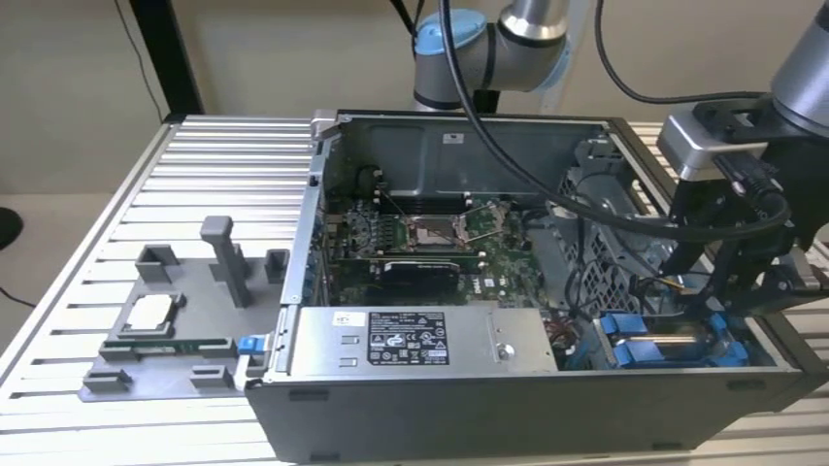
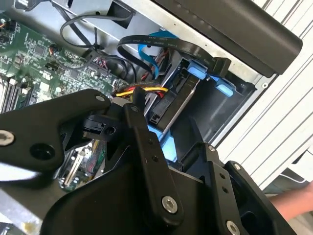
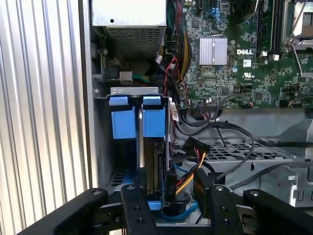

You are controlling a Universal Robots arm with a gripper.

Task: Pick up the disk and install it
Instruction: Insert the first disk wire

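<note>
Currently we find the disk (image 3: pixel 146 147) standing on edge in a corner of the computer case (image 1: pixel 518 413), the tool (image 3: pixel 171 196) spread apart astride its end, unclamped; we judge it dense, rigid, shock-sensitive, best gripped across its blue-framed flanks.

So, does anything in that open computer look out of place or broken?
Nothing looks damaged. The disk stands on edge in its corner bay under the tool, and loose cables crowd close beside it.
</note>
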